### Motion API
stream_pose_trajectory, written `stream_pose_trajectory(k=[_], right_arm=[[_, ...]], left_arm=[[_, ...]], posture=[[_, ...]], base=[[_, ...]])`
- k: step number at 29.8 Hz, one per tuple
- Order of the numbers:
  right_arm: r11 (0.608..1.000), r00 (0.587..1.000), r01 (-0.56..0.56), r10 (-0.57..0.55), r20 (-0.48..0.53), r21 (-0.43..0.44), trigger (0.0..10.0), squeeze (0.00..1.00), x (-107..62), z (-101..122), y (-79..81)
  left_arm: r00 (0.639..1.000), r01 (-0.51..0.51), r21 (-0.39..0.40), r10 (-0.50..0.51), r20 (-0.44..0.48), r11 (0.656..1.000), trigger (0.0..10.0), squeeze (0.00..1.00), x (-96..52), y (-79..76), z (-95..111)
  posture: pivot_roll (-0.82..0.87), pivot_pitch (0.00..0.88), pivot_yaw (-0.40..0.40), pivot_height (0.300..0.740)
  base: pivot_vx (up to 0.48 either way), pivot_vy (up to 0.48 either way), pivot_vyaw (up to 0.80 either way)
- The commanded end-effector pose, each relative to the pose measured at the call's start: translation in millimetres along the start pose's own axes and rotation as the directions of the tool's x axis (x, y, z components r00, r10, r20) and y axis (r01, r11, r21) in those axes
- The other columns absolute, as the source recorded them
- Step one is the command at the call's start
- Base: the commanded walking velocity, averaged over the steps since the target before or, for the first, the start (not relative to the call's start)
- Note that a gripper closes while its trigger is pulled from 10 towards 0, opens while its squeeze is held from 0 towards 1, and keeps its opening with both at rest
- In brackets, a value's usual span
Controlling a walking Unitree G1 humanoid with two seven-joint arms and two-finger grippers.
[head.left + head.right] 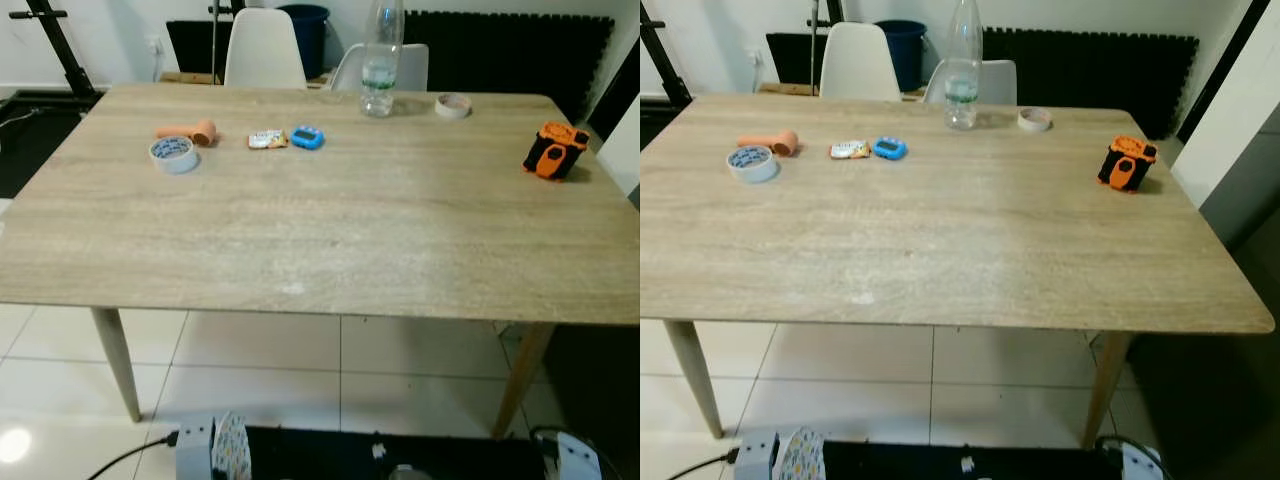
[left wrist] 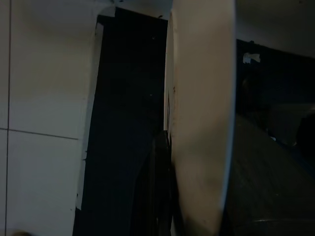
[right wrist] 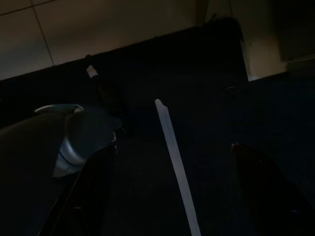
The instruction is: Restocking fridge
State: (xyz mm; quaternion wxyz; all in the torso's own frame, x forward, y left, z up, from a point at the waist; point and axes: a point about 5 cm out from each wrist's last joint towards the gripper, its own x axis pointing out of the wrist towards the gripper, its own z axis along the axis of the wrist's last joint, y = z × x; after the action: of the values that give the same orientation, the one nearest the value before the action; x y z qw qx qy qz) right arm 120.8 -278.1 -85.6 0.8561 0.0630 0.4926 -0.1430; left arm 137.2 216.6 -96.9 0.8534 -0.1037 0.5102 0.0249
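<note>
on the wooden table (image 1: 330, 250) stand a clear bottle (image 1: 381, 60), two tape rolls (image 1: 173, 154), a blue timer (image 1: 307, 137) and an orange tool (image 1: 554, 150); both claws hang in dark, i cannot tell their state.

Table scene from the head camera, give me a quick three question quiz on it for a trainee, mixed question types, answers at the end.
1. True or false: the clear plastic bottle is lying on its side on the wooden table.
2. Multiple choice: which item sits nearest the table's right edge? A the blue timer; B the orange and black tool; C the white tape roll.
3. Fill in: right beside the blue timer lies a small ____.

Key
1. False, it stands upright near the far edge.
2. B.
3. Snack packet; its print is too small to read.
</note>
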Motion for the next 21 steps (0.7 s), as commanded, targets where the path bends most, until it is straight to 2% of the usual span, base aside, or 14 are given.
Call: stream_pose_trajectory(k=[1, 2, 8, 13, 21], right_arm=[[1.0, 1.0, 0.008, -0.007, -0.015, 0.01, 10.0, 0.0, -0.3, -4, 0.8], [1.0, 1.0, 0.004, -0.003, -0.003, 0.019, 10.0, 0.0, 1.4, 1, 4.8], [1.0, 1.0, -0.001, 0.001, 0.005, 0.013, 10.0, 0.0, 2.1, 5, 5.6], [1.0, 1.0, -0.006, 0.006, 0.014, 0.003, 10.0, 0.0, 2.5, 8, 6.3], [0.999, 1.0, 0.003, -0.003, -0.003, 0.035, 10.0, 0.0, 1.3, -3, 7.6]], left_arm=[[1.0, -0.005, -0.006, 0.004, -0.024, 1.0, 10.0, 0.0, -0.9, 1.1, -7], [1.0, -0.007, -0.005, 0.007, -0.02, 1.0, 10.0, 0.0, -0.7, 1.9, -3], [0.999, -0.007, 0.01, 0.007, -0.036, 1.0, 10.0, 0.0, -1.9, 4.3, -7], [1.0, -0.02, -0.013, 0.02, -0.015, 1.0, 10.0, 0.0, -2.5, 8.4, -2], [1.0, -0.005, -0.005, 0.005, -0.021, 1.0, 10.0, 0.0, 0.1, -0.3, -3]], posture=[[-0.02, 0.049, -0.01, 0.74], [-0.02, 0.048, -0.005, 0.74], [-0.02, 0.036, -0.004, 0.74], [-0.02, 0.055, -0.011, 0.74], [-0.04, 0.043, -0.002, 0.74]], base=[[-0.341, 0.0, 0.0], [-0.352, 0.0, 0.0], [-0.352, 0.0, 0.0], [-0.352, 0.0, 0.0], [-0.348, 0.0, 0.0]])
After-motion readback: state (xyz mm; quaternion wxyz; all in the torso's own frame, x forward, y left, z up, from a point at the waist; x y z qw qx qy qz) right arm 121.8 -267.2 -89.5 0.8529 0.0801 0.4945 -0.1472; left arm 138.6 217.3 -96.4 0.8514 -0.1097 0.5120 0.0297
